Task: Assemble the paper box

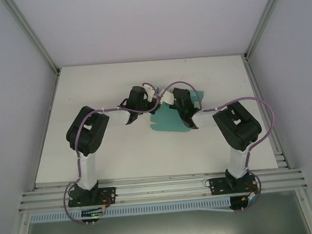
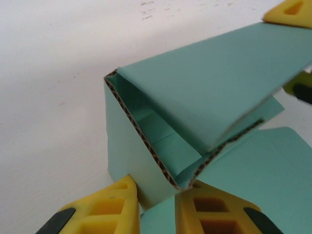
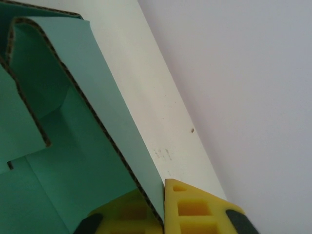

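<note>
Seen from above, a teal-green corrugated card box, partly folded, lies near the middle of a white tabletop. The black left arm and black right arm bend inward, and their wrists meet over the box's far side.

From the left wrist, the box is close up. One wall stands upright with a brown corrugated edge, and a broad flap leans over it from the right, leaving an open wedge. The left gripper has its yellow fingers on either side of the box's near lower corner, one against the outer wall, the other touching the fold. I cannot tell whether they press the card. At the flap's far edge, the right gripper has one finger above the flap and one below.

From the right wrist, the right gripper is clenched on a thin upright panel of the box, its edge between the two fingers. The box's teal inside spreads left of that panel, and bare tabletop runs along its right.
</note>
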### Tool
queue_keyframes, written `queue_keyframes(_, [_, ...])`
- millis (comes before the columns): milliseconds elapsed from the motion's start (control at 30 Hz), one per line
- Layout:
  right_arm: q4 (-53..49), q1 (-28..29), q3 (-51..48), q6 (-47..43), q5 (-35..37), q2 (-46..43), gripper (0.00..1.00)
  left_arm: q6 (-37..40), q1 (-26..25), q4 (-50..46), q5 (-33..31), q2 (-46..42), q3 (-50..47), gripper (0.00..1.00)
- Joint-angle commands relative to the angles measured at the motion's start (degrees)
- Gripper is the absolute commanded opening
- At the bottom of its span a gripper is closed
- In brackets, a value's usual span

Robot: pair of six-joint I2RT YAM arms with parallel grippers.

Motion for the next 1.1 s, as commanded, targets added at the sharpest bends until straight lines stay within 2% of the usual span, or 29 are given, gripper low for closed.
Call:
queue_keyframes(0, [-8.92, 1.15, -0.51, 1.47, -5.02, 0.56, 0.00, 3.44, 0.17, 4.25, 4.96, -1.67, -1.37, 0.00])
queue_keyframes(67, [-7.17, 1.46, -1.22, 0.74, -4.66, 1.22, 0.00, 5.23, 0.15, 3.83, 8.00, -0.80, -0.91, 0.16])
queue_keyframes(133, [-6.25, 1.93, -1.80, 0.42, -4.38, 1.92, 0.00, 5.23, 0.13, 3.56, 10.45, -0.04, -0.24, 0.27])
queue_keyframes(367, [0.14, 4.30, -5.75, -0.19, -0.69, 4.30, 0.00, 4.42, 0.11, 5.41, 13.01, 0.91, -0.30, 0.43])
queue_keyframes(433, [1.17, 4.94, -6.58, 0.16, 0.37, 4.53, 0.00, 3.94, 0.17, 4.47, 12.45, 1.40, 0.53, 0.43])
queue_keyframes(467, [1.11, 5.15, -6.86, 0.44, 0.38, 4.41, 0.00, 3.43, 0.17, 4.51, 11.87, 1.77, 0.82, 0.43])
queue_keyframes(600, [-0.83, 5.90, -7.10, 3.09, -0.71, 4.01, 0.00, 2.21, 0.17, 5.74, 11.65, 3.72, 2.23, 0.57])
queue_keyframes(700, [-2.92, 5.90, -7.32, 4.19, -2.94, 3.23, 0.00, 1.48, 0.18, 5.80, 13.80, 4.41, 3.42, 0.62])
queue_keyframes(767, [-4.48, 5.87, -7.20, 4.29, -4.06, 2.80, 0.00, 0.23, 0.17, 6.19, 14.75, 4.15, 3.94, 0.59])
queue_keyframes(800, [-4.90, 5.90, -7.19, 4.54, -4.99, 2.50, 0.00, -0.46, 0.17, 8.85, 12.90, 4.66, 3.26, 0.56])
queue_keyframes(867, [-7.77, 5.88, -6.89, 4.86, -7.48, 1.60, 0.00, -3.49, 0.35, 7.87, 10.23, 5.70, 4.85, 0.41])
queue_keyframes(900, [-9.53, 5.85, -6.61, 5.38, -8.78, 1.16, 0.00, -4.19, 0.29, 7.95, 10.82, 6.03, 5.46, 0.39])
queue_keyframes(933, [-10.75, 5.87, -6.41, 5.52, -9.56, 0.94, 0.00, -5.48, 0.26, 9.20, 11.57, 6.16, 5.35, 0.41])
queue_keyframes(1000, [-12.15, 5.98, -6.15, 6.09, -9.94, 0.86, 0.00, -6.41, 0.26, 12.11, 13.60, 5.97, 4.68, 0.52])
queue_keyframes(1067, [-14.01, 5.99, -5.74, 6.59, -10.57, 0.83, 0.00, -7.78, 0.31, 14.35, 13.16, 5.79, 4.03, 0.44])
